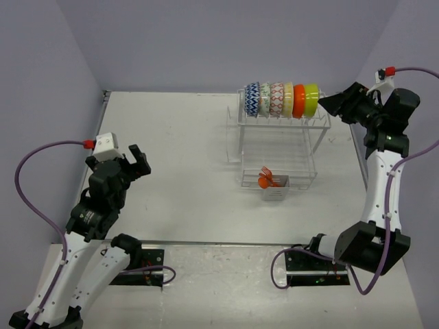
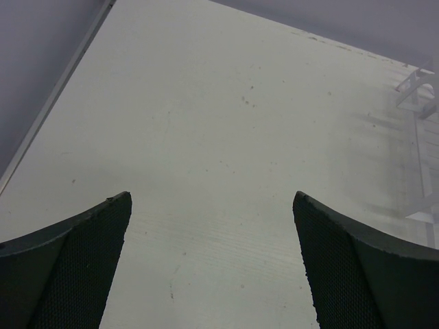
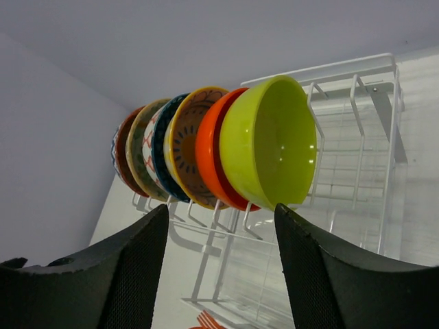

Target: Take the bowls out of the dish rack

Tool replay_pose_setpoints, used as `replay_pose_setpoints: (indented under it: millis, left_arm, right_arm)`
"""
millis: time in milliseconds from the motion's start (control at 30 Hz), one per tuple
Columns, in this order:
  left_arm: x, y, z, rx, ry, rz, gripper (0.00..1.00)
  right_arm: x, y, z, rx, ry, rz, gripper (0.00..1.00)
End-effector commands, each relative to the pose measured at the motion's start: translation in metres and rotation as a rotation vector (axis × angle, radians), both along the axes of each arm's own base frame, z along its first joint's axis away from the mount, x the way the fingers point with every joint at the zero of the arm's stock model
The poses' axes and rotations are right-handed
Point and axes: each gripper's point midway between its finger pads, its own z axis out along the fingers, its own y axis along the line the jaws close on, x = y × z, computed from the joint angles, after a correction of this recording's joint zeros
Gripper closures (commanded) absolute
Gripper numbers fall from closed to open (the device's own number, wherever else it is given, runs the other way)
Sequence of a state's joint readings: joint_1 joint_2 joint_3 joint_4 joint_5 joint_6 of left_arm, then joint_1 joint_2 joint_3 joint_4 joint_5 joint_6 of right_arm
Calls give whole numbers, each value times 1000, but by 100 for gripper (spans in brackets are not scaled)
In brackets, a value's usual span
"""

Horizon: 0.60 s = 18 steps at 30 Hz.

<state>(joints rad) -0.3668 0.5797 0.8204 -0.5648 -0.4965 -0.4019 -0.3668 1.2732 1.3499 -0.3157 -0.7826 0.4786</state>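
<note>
Several bowls stand on edge in a row on the top tier of the white wire dish rack. The lime-green bowl is at the right end, the orange bowl next to it, and the blue-white zigzag bowl at the left end. My right gripper hovers just right of the lime-green bowl. It is open, its fingertips just short of that bowl's lower rim, holding nothing. My left gripper is open over bare table far to the left, and in its wrist view nothing lies between the fingers.
A small white caddy with orange utensils hangs at the rack's near side. The rack's lower tier holds nothing. Purple walls close in the table at the back and both sides. A corner of the rack shows at the right of the left wrist view.
</note>
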Motion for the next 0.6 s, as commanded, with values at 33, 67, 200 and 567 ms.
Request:
replay_pose_setpoints:
  millis: [33, 67, 200, 567]
  left_arm:
    - [6, -5, 7, -1, -34, -30, 0]
    - [6, -6, 6, 0, -28, -35, 0]
    - [7, -8, 5, 1, -22, -43, 0]
    - [10, -9, 3, 0, -14, -58, 0]
  right_arm:
    - [8, 4, 2, 22, -71, 76, 38]
    - [11, 3, 4, 16, -99, 84, 40]
    - [19, 4, -3, 30, -139, 124, 46]
    - [34, 9, -20, 127, -184, 237, 59]
